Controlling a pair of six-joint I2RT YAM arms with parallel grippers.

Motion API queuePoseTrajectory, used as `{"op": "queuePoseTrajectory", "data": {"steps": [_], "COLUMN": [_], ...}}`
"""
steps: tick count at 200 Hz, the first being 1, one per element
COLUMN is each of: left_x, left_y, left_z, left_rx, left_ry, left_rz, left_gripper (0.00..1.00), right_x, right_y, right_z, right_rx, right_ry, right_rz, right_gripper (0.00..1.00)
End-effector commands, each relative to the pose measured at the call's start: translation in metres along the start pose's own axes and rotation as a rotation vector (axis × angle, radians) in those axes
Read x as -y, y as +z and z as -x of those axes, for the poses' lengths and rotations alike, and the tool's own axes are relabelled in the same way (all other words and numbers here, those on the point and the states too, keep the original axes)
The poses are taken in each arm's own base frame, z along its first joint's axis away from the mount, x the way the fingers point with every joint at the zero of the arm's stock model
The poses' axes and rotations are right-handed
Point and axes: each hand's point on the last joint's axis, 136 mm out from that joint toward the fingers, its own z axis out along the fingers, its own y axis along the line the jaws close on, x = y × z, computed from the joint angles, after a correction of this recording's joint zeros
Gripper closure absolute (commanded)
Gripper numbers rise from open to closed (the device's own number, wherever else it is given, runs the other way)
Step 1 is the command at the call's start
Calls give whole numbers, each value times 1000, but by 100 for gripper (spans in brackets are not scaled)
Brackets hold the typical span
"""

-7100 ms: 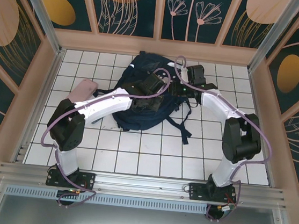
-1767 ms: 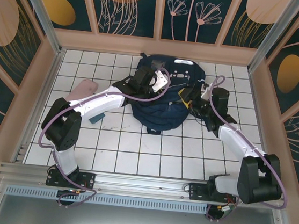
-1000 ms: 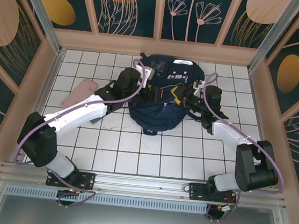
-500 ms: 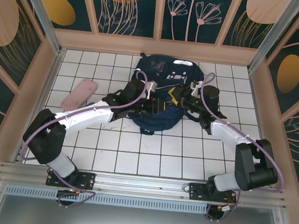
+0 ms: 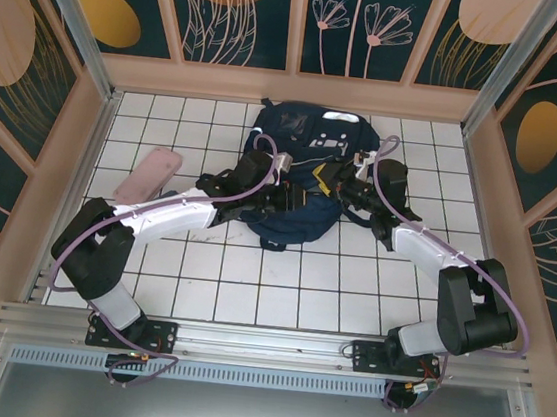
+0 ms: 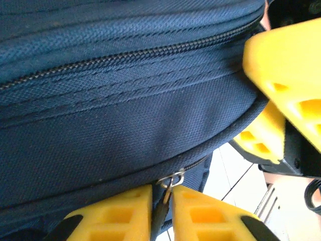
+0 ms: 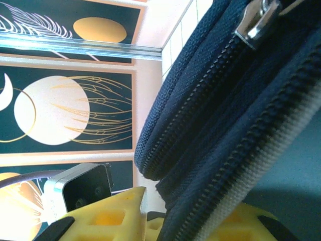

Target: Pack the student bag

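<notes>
The student bag (image 5: 303,166) is a navy backpack lying at the back middle of the tiled floor. My left gripper (image 5: 293,198) sits at its near edge. In the left wrist view the left gripper (image 6: 161,195) is shut on the dark zipper pull (image 6: 159,217), which hangs from a metal ring (image 6: 173,177). My right gripper (image 5: 325,183) reaches in from the right. In the right wrist view the right gripper (image 7: 193,213) has a zippered fold of the bag (image 7: 210,150) between its yellow fingers. A silver zipper slider (image 7: 256,20) shows above.
A pink pouch (image 5: 148,176) lies on the tiles to the left of the bag. The right gripper's yellow fingers (image 6: 288,65) sit close beside the left gripper. Pale walls with dark patterned panels (image 5: 240,13) fence the floor on three sides.
The left gripper's fingers have come together on the zipper pull at the bag's near edge. The left arm shifted slightly; the right gripper narrowed a little on the fold.
</notes>
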Motion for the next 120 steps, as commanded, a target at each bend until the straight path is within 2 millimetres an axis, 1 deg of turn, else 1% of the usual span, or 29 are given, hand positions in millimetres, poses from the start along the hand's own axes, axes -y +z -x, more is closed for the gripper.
{"op": "queuePoseTrajectory", "data": {"steps": [1,18,27,38,52,66,100,120], "left_x": [4,-1,-6,-13,-22,-29,-54,-72], "left_y": [1,-4,-7,-10,-14,-17,-29,-37], "left_z": [5,5,4,2,1,0,-1,-1], "left_rx": [28,35,36,35,40,43,69,79], "left_ry": [25,43,57,72,91,105,118,114], "left_rz": [-21,12,39,78,125,160,280,340], "left_gripper": [93,100,100,100,100,100,100,100], "right_x": [-48,-38,-34,-31,-32,-37,-34,-35], "right_y": [-1,-5,-8,-12,-17,-20,-29,-39], "right_z": [6,10,14,17,21,21,27,31], "right_rx": [21,62,93,126,159,173,220,257], "right_ry": [-119,-124,-128,-127,-131,-125,-98,-99], "right_rz": [115,60,29,4,12,51,67,67], "right_gripper": [78,83,86,93,99,100,100,100]}}
